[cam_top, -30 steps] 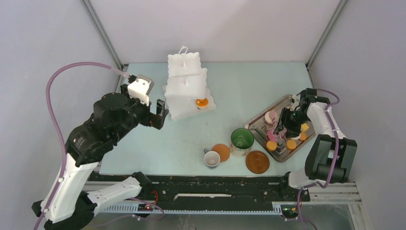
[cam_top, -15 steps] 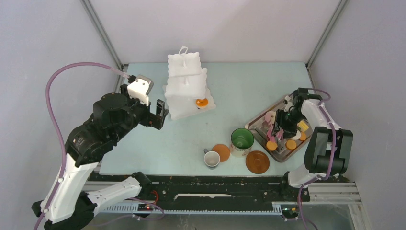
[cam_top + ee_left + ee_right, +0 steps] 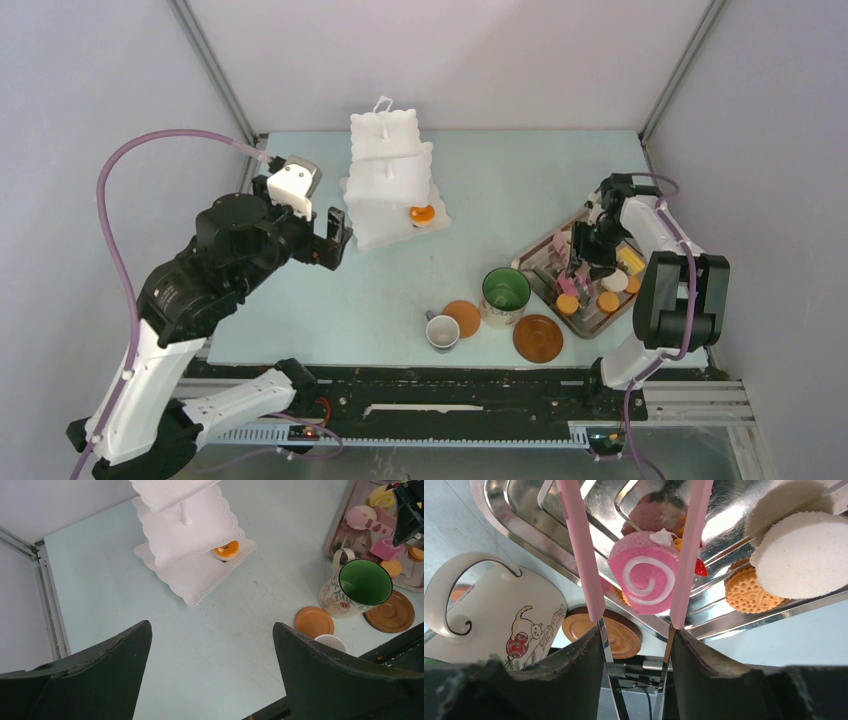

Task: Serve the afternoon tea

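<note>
My right gripper (image 3: 636, 640) is shut on the thin pink tongs (image 3: 581, 555), over the metal tray (image 3: 533, 276). The tong arms straddle a pink swirl cake (image 3: 646, 577) lying in the tray; I cannot tell if they pinch it. A white doughnut (image 3: 806, 555) and an orange round (image 3: 749, 592) lie beside it. The white three-tier stand (image 3: 390, 180) is at the back, with one orange pastry (image 3: 422, 214) on its lowest tier. My left gripper (image 3: 335, 238) is open and empty, hovering left of the stand. The green-lined mug (image 3: 506, 290), white cup (image 3: 443, 332) and brown saucer (image 3: 538, 338) sit at the front.
A small orange disc (image 3: 462, 318) lies between the cup and the mug. Several more pastries, orange and yellow, lie in the tray near the right arm (image 3: 660, 230). The mug stands close to the tray's left corner.
My right gripper has barely moved over the tray, carrying the tongs. The left arm has not moved.
</note>
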`<control>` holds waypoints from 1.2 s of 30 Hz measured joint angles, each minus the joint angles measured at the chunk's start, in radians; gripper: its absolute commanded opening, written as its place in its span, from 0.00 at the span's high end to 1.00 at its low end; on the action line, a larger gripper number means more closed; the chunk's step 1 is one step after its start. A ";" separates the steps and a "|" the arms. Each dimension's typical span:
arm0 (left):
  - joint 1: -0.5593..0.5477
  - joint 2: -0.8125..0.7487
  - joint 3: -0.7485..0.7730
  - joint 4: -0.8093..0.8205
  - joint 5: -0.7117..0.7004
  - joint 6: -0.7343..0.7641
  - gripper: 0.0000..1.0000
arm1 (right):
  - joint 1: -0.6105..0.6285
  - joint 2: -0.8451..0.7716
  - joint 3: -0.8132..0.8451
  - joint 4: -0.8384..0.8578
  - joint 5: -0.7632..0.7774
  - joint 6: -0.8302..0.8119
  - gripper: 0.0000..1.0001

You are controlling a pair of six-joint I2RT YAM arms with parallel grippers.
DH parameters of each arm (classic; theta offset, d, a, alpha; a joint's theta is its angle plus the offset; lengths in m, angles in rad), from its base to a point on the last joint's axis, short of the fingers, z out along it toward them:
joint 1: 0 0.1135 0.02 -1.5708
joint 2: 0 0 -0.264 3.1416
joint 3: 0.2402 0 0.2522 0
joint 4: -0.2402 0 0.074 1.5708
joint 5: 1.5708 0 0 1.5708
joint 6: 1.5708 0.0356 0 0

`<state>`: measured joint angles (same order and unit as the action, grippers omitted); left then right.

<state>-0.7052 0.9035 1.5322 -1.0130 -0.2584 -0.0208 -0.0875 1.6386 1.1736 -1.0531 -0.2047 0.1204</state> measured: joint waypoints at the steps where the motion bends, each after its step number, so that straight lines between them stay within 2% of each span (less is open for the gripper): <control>1: 0.000 0.000 0.000 0.000 0.000 0.000 0.02 | 0.002 0.002 0.002 0.000 0.004 0.000 0.53; 4: 0.000 0.002 0.000 0.000 0.000 0.002 0.02 | 0.003 0.004 0.007 -0.001 0.012 0.001 0.61; 9: 0.000 0.004 0.000 0.000 0.000 0.002 0.02 | 0.006 0.005 0.011 -0.008 0.023 0.003 0.82; 14: -0.008 0.004 0.000 0.000 -0.002 0.002 0.02 | 0.008 -0.021 0.011 -0.016 0.034 0.004 0.96; 20: -0.017 -0.005 -0.014 0.001 -0.005 -0.004 0.02 | 0.015 -0.116 0.044 -0.028 0.029 0.011 0.99; 24: -0.018 -0.006 -0.015 0.003 -0.017 -0.007 0.02 | 0.069 -0.164 0.099 -0.028 0.007 0.022 0.99; 29: -0.018 -0.006 -0.008 0.006 -0.035 -0.014 0.02 | 0.241 -0.179 0.169 0.005 -0.034 0.059 1.00; 36: -0.018 -0.020 0.023 0.017 -0.079 -0.033 0.02 | 0.558 -0.141 0.226 0.077 -0.065 0.137 1.00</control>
<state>-0.7235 0.8837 1.5547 -0.9958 -0.3370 -0.0540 0.4706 1.4975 1.3994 -0.9756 -0.2695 0.2577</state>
